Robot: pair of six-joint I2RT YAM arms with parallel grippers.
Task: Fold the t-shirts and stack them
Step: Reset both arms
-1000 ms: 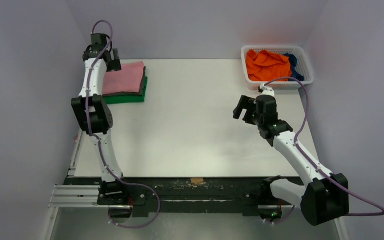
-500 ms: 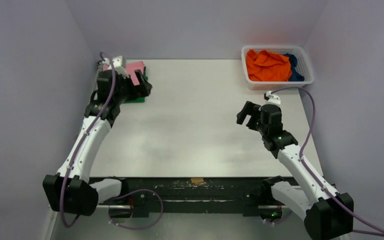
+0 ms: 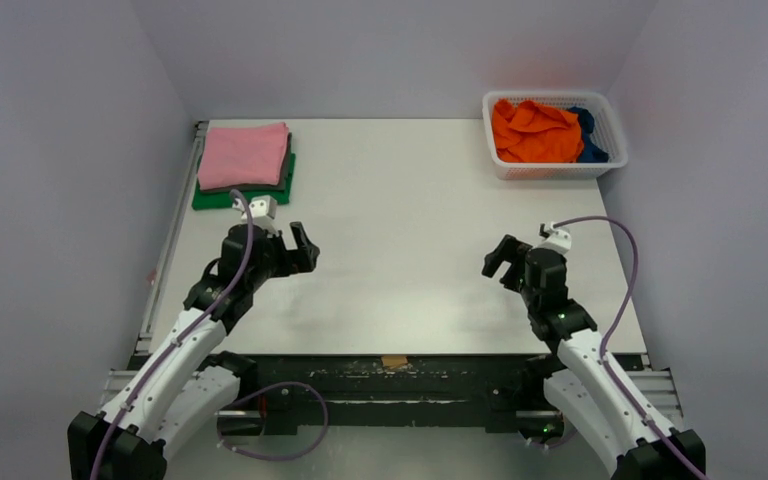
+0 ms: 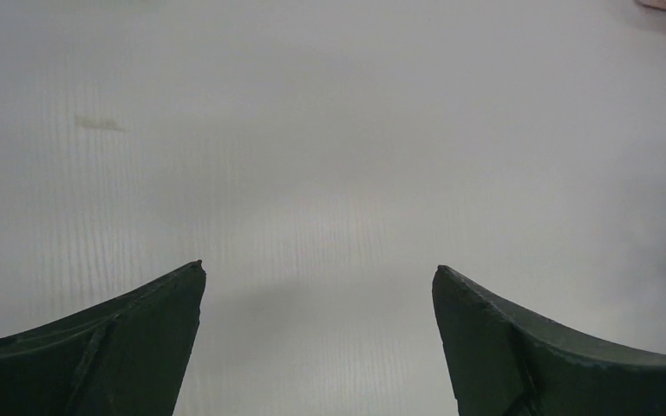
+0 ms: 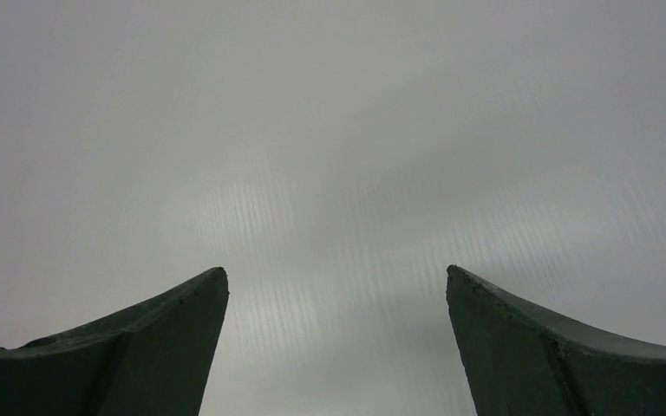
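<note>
A folded pink t-shirt [image 3: 246, 155] lies on top of a stack at the table's far left, over a grey one [image 3: 285, 172] and a green one [image 3: 222, 198]. The orange t-shirt [image 3: 533, 129] and the dark blue t-shirt [image 3: 589, 128] lie crumpled in the white mesh basket [image 3: 552, 171] at the far right. My left gripper [image 3: 303, 250] is open and empty, over bare table below the stack. My right gripper [image 3: 498, 262] is open and empty, over bare table at the right. Both wrist views show spread fingers [image 4: 130, 347] [image 5: 139, 355] above the table.
The white table [image 3: 400, 230] is walled by grey panels at the back and sides. A metal rail [image 3: 165, 270] runs along its left edge. A black bar [image 3: 390, 375] with the arm bases lines the near edge.
My left arm has pulled back from the stack toward the near left of the table. My right arm has also drawn back toward the near edge. The pink t-shirt now lies uncovered on the stack.
</note>
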